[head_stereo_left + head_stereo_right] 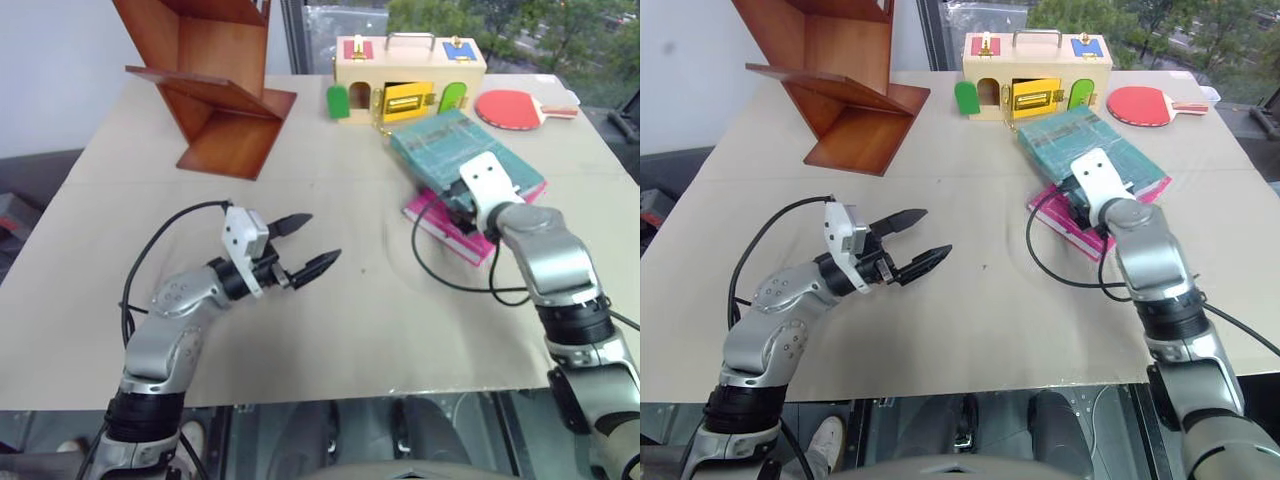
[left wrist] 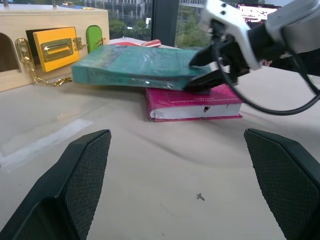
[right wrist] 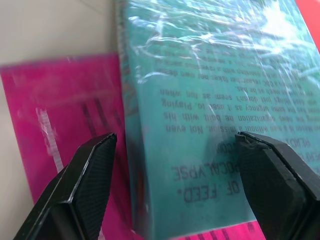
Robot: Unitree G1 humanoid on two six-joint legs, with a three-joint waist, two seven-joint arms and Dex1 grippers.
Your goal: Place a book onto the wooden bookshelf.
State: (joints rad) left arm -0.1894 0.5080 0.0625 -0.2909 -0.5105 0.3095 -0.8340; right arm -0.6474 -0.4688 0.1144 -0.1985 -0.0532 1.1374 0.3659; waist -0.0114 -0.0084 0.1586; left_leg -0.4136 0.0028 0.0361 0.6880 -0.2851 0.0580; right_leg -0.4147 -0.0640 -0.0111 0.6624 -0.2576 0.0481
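Two books [image 1: 455, 150]: teal book stacked on pink book [image 1: 440, 225], right of centre; bookshelf [image 1: 215, 85] upper left.
Left gripper [image 1: 312, 243]: spread, empty, lower left.
Left wrist view: right gripper [image 2: 202, 70] spread at teal corner.
Right wrist view: advisable to straddle teal edge only, avoiding pink, before pinching.

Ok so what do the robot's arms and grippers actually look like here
Both arms are silver-grey metal segments with black joints. Each wrist carries a white block with a looping black cable. The left gripper and the right gripper have two tapered black fingers with finely textured pads.
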